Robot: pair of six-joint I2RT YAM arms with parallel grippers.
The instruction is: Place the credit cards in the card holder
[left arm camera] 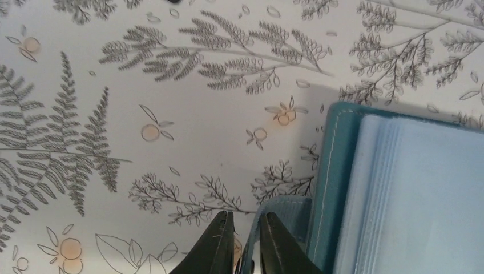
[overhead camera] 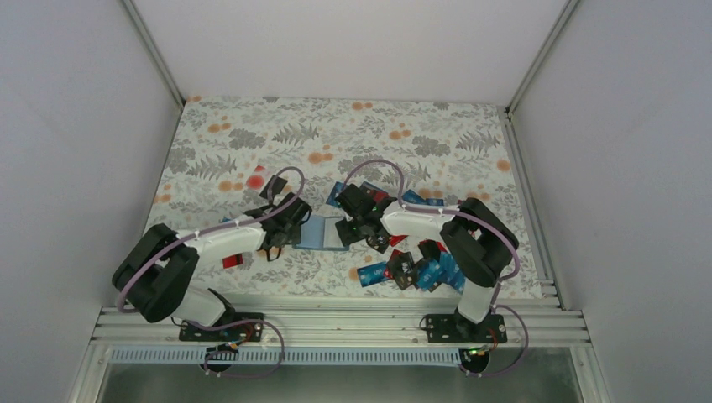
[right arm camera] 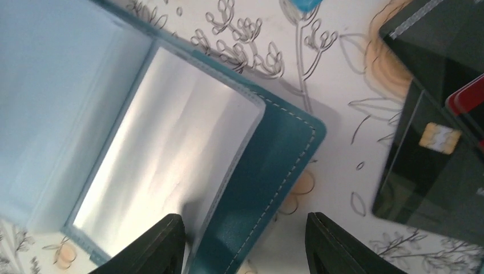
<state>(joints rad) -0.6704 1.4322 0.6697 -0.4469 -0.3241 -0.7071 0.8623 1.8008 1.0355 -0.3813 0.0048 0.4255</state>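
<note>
While left gripper (left arm camera: 247, 217) pinches card holder (left arm camera: 337, 171) flap | right gripper (right arm camera: 244, 218) half-open astride its cover

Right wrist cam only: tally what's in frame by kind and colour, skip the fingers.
Teal-blue soft folding card holder: 1
Black flat cards: 2, one with a gold chip, one at the top right
Red flat card, edge only: 1
Blue card, corner only: 1
Total: 5
</note>
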